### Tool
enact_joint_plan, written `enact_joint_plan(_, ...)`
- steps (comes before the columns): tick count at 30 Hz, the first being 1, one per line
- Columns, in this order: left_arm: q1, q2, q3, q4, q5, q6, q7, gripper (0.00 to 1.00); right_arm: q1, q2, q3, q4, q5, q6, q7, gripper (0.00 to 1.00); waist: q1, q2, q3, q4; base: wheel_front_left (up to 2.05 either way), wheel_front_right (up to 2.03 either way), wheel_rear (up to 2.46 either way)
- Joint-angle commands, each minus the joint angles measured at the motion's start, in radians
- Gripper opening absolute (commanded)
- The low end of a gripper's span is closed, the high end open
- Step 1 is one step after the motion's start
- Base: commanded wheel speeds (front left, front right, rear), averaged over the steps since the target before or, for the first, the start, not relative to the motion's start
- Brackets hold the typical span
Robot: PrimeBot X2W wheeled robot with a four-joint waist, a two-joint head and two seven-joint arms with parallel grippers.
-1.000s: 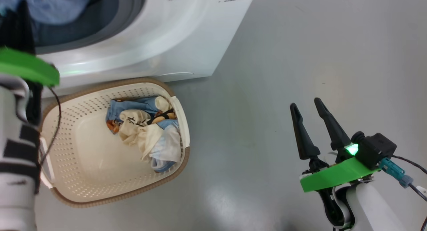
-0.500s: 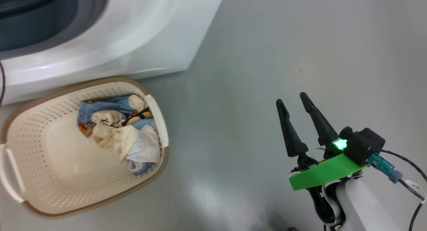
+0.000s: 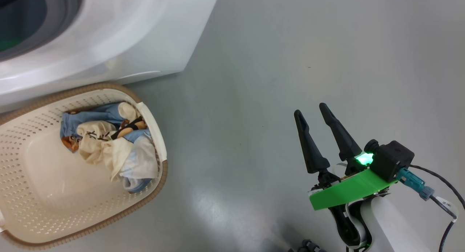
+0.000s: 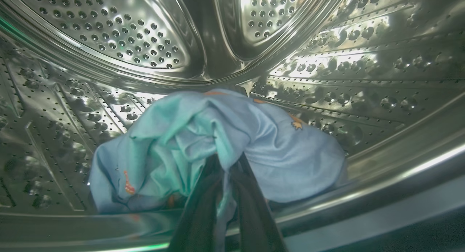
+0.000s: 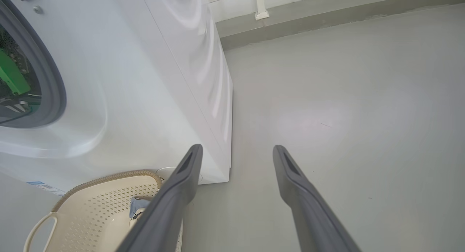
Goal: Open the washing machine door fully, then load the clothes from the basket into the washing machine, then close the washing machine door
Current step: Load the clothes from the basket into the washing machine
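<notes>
My left gripper [image 4: 227, 161] is inside the washing machine's steel drum [image 4: 120, 37], shut on a light blue garment with orange prints [image 4: 203, 135] that hangs over the drum's lower wall. The white washing machine [image 3: 127, 34] stands at the upper left of the head view. In front of it is the cream basket [image 3: 160, 172], with more clothes [image 3: 109, 143] bunched at its right end. My right gripper [image 3: 310, 108] hangs open and empty over the floor to the basket's right. The washing machine door is out of view.
Bare grey floor [image 3: 290, 55] spreads to the right of the machine. The right wrist view shows the machine's side [image 5: 203, 70], the basket's rim [image 5: 101, 179], a wall skirting [image 5: 327, 15] at the back, and a green part of my left arm [image 5: 11, 75] in the drum opening.
The head camera has swung right, so machine and basket sit further left in the picture. My left arm and the blue garment at the opening have left the head view. The right gripper stays open.
</notes>
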Motion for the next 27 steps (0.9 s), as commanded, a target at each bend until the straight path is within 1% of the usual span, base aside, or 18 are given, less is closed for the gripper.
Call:
enact_joint_plan(1,-0.022,0.051,0.002,-0.011,0.013,-0.002,0.006,0.0,0.004,-0.004,0.016,-0.021,0.008,0.005,-0.008,1.0,0.0,0.0,-0.003,0.001,0.0,0.0,0.0)
enact_joint_plan(2,-0.023,0.05,0.001,-0.007,0.01,-0.003,0.01,0.07,0.003,-0.004,0.017,-0.021,0.009,0.005,-0.008,1.0,0.0,0.0,-0.005,0.003,0.0,0.0,0.0)
enact_joint_plan(3,-0.022,0.047,0.001,-0.003,0.006,-0.004,0.016,0.23,0.002,-0.004,0.017,-0.02,0.01,0.005,-0.008,1.0,0.0,0.0,-0.009,0.004,0.0,0.0,0.0)
enact_joint_plan(4,-0.021,0.045,-0.001,0.0,0.005,-0.005,0.02,0.41,0.002,-0.004,0.017,-0.02,0.011,0.005,-0.008,1.0,0.0,0.0,-0.012,0.006,0.0,0.0,0.0)
enact_joint_plan(5,-0.018,0.043,0.0,0.002,0.002,-0.006,0.02,0.9,0.001,-0.004,0.018,-0.019,0.011,0.005,-0.008,1.0,0.0,0.0,-0.017,0.009,0.0,0.0,0.0)
enact_joint_plan(6,-0.015,0.04,0.001,0.004,-0.002,-0.006,0.018,1.0,0.002,-0.004,0.018,-0.018,0.01,0.005,-0.008,1.0,0.0,0.0,-0.022,0.011,0.0,0.0,0.0)
enact_joint_plan(14,0.037,0.013,0.028,0.012,-0.056,-0.016,-0.041,1.0,0.006,-0.004,0.008,-0.006,-0.01,0.005,-0.008,1.0,0.0,0.0,-0.074,0.038,0.0,0.0,0.0)
enact_joint_plan(19,0.087,-0.014,0.067,-0.01,-0.11,-0.025,-0.069,1.0,0.014,-0.01,-0.006,0.0,-0.021,0.005,-0.008,1.0,0.0,0.0,-0.111,0.059,0.0,0.0,0.0)
enact_joint_plan(21,0.115,-0.023,0.082,-0.048,-0.125,-0.027,-0.072,1.0,0.018,-0.018,-0.01,0.001,-0.023,0.005,-0.008,1.0,0.0,0.0,-0.127,0.07,0.0,0.0,0.0)
enact_joint_plan(27,0.255,-0.05,0.159,-0.259,-0.14,-0.027,-0.072,1.0,0.025,-0.04,-0.022,0.004,-0.026,0.005,-0.008,1.0,0.0,0.0,-0.174,0.101,0.0,0.0,0.0)
